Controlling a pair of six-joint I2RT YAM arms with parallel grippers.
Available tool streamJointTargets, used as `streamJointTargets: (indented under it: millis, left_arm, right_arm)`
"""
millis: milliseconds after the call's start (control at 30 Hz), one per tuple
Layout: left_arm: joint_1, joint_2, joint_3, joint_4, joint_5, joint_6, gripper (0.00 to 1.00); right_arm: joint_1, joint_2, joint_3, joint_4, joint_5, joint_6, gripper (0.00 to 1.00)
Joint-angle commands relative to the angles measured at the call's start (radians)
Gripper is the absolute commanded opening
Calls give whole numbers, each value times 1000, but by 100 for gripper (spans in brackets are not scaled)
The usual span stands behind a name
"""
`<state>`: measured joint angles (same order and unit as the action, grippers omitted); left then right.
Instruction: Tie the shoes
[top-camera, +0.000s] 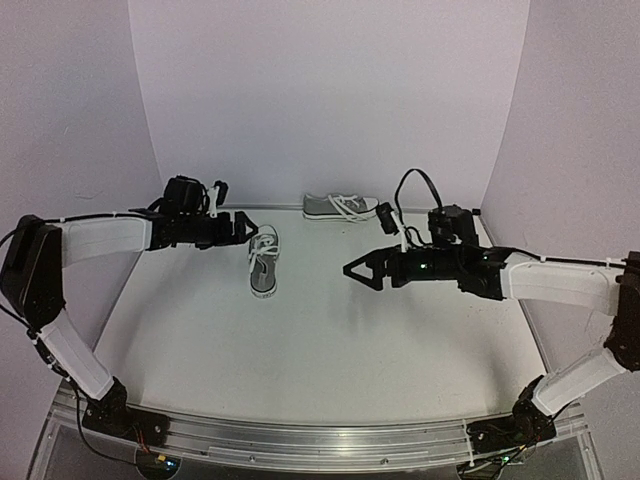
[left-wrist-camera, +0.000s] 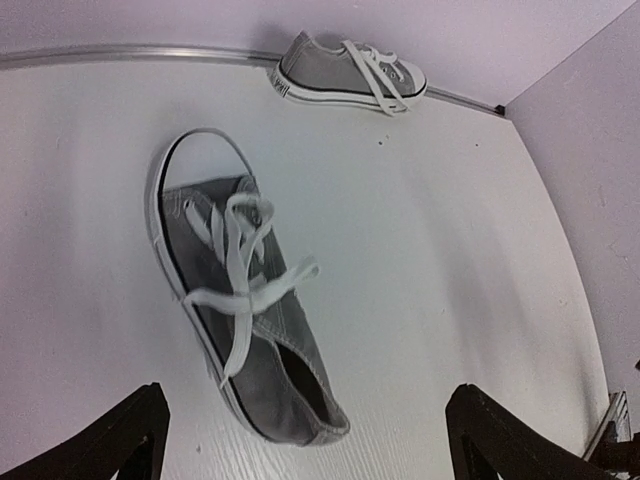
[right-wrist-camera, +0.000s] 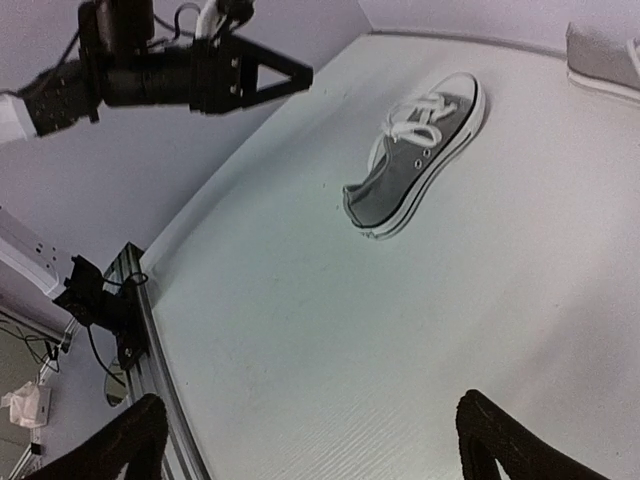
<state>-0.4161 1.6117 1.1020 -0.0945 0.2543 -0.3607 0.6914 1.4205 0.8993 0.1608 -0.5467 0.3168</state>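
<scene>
Jaws on both sides gape wide, empty; near shoe (top-camera: 264, 262) points toe toward back wall (top-camera: 330, 100).

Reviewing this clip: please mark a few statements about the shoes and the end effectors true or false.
1. The left end effector and the right end effector are open and empty. True.
2. The near shoe lies on its side. False: it stands on its sole.
3. The far shoe sits by the back wall. True.
4. The two shoes touch. False: bare table separates them.
5. The right end effector grips the near shoe's laces. False: it is off to the shoe's right, clear of it.
</scene>
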Motion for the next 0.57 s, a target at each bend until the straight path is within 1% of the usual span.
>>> streamJointTargets:
  millis: [0,100,233,433,533]
  left_arm:
    - [-66,-137,-206,4,-98,-95,100]
    - [-147,-186,-293,-8,-183,-90,100]
    - [-211,-193,-357,-8,-230,-131,100]
    - [-252,-237,-399,4,-245,-180,100]
    - [-258,-259,-400,-5,-291,-177,100]
  right_arm:
    - [-3,-66,-97,105,157,62,98]
    - [-2,-48,-139,115,208,76,98]
    - [-3,39,-126,118,164,82,98]
    - [-2,94,-128,129,146,90,98]
    - [-2,111,-109,131,151,82,98]
